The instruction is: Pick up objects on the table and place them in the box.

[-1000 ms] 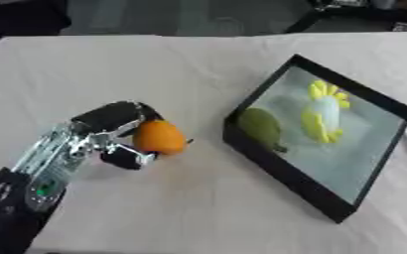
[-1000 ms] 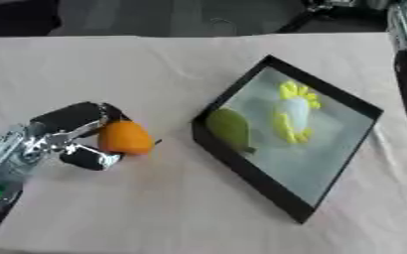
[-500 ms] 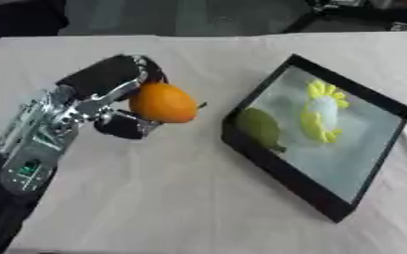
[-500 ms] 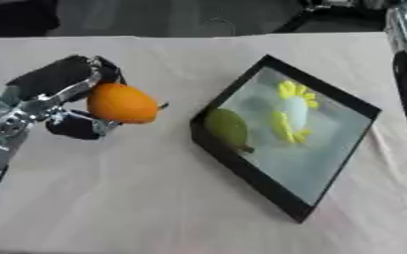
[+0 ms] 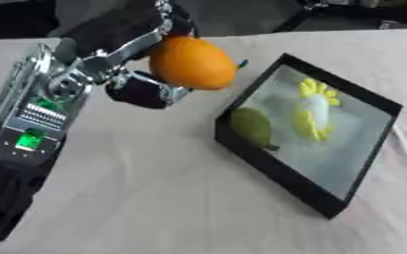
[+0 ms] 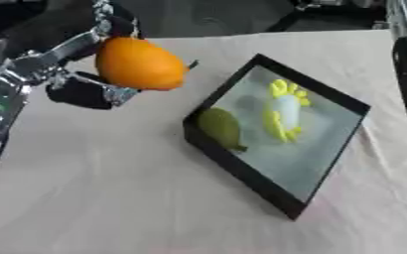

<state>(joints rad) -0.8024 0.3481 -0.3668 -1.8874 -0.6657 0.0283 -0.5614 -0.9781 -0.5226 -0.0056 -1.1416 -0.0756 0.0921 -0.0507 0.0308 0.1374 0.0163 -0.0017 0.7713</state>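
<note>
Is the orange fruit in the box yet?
Out. The left hand holds the orange fruit above the table, left of the box.

An orange fruit is held in the air by the left hand, whose fingers and thumb are curled round it, above the far left part of the table. A black box is set askew on the cloth-covered table, nearer its right edge, and the fruit is held just beside the box's far left wall. Inside the box, a green fruit is seen against the left wall, and a yellow and white object is laid near the middle.
</note>
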